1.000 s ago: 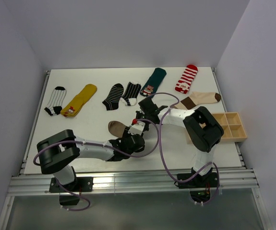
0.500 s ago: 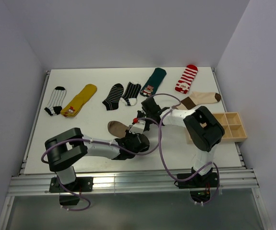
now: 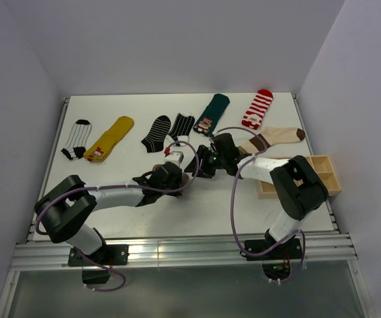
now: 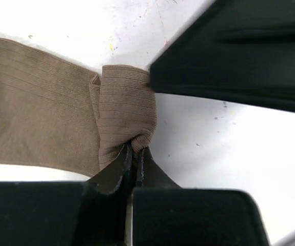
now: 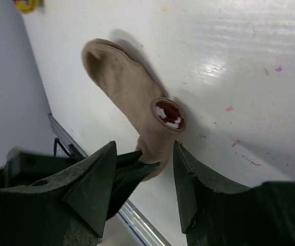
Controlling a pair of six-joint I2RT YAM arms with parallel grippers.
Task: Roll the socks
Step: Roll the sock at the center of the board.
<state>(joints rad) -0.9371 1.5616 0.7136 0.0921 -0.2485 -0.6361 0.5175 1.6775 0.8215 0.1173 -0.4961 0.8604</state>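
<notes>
A brown sock [image 5: 124,84] with a red-and-white patch [image 5: 169,114] lies on the white table [image 3: 110,179]. Its end is folded over [image 4: 124,110] and pinched between the shut jaws of my left gripper [image 4: 135,149]. My right gripper [image 5: 144,166] stands open just above and to the right of that same end. From above, the left gripper [image 3: 183,173] and the right gripper [image 3: 202,167] meet mid-table and hide most of that sock.
More socks lie along the back: white with black stripes [image 3: 77,139], yellow [image 3: 110,137], two black striped [image 3: 156,132] [image 3: 181,126], dark green [image 3: 211,111], red striped [image 3: 258,108], cream with brown bands [image 3: 276,138]. A wooden divided tray [image 3: 313,173] sits at the right.
The left gripper closed on the sock's folded end. The right gripper opened, letting go of the sock.
</notes>
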